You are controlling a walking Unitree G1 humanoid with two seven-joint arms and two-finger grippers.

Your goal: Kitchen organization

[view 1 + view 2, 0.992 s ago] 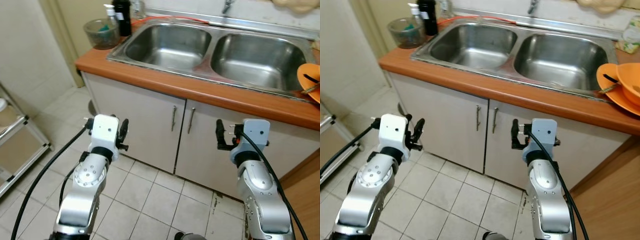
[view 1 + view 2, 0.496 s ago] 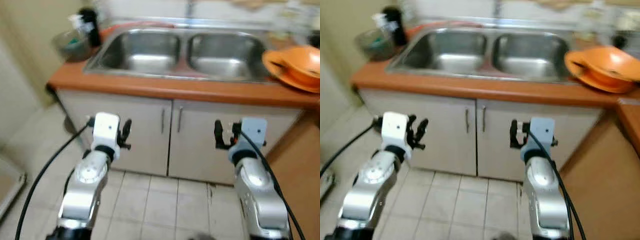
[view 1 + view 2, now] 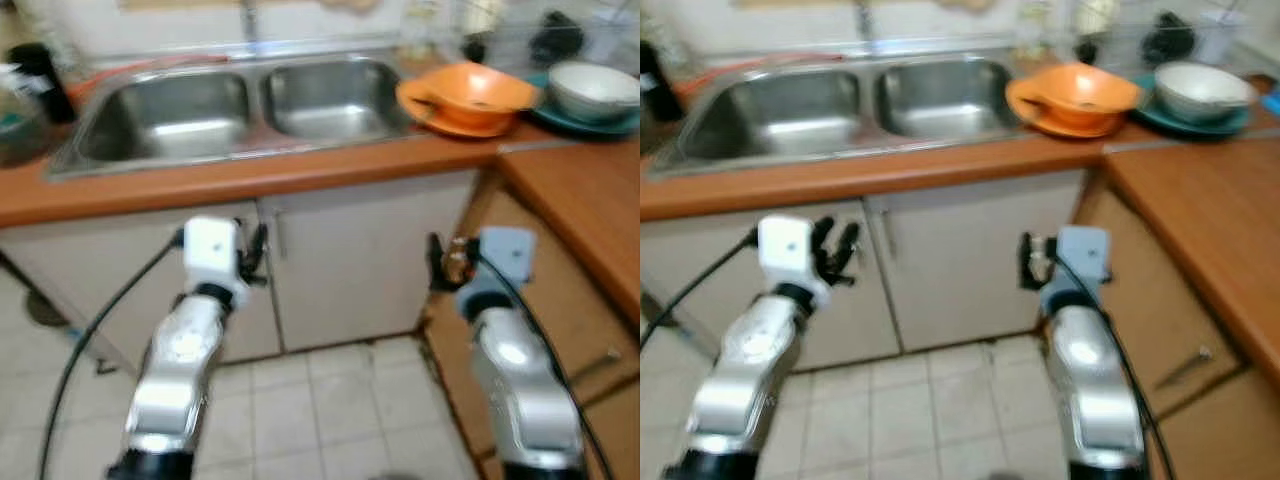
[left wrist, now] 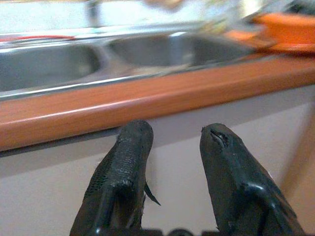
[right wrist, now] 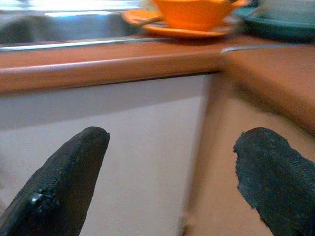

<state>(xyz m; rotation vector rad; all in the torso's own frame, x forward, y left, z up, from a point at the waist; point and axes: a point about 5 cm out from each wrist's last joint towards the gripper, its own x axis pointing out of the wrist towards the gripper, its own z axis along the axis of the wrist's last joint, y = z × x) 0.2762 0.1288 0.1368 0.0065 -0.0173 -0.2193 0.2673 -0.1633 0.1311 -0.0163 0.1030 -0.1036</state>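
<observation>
An orange bowl [image 3: 478, 88] sits on an orange plate on the wooden counter [image 3: 250, 178], right of the double steel sink [image 3: 190, 108]. Further right, a white bowl [image 3: 597, 88] rests on a teal plate. Both arms are held up in front of the cabinet doors, below the counter edge. My left gripper [image 3: 252, 255] is open with a narrow gap and holds nothing; its fingers [image 4: 134, 147] point at the counter edge. My right gripper [image 3: 440, 268] stands wide open and empty, its fingers [image 5: 78, 162] aimed toward the cabinet corner below the orange bowl [image 5: 194, 11].
A dark bottle [image 3: 40, 75] stands at the sink's left end. The counter turns a corner and runs along the right [image 3: 590, 215]. A dish rack with dark items [image 3: 545, 30] is behind the bowls. Tiled floor [image 3: 330, 420] lies below. The picture is blurred.
The whole picture has swung to the right, so the bowls and the counter's corner have come into view. Both arms have swung along with it, still raised, with empty grippers.
</observation>
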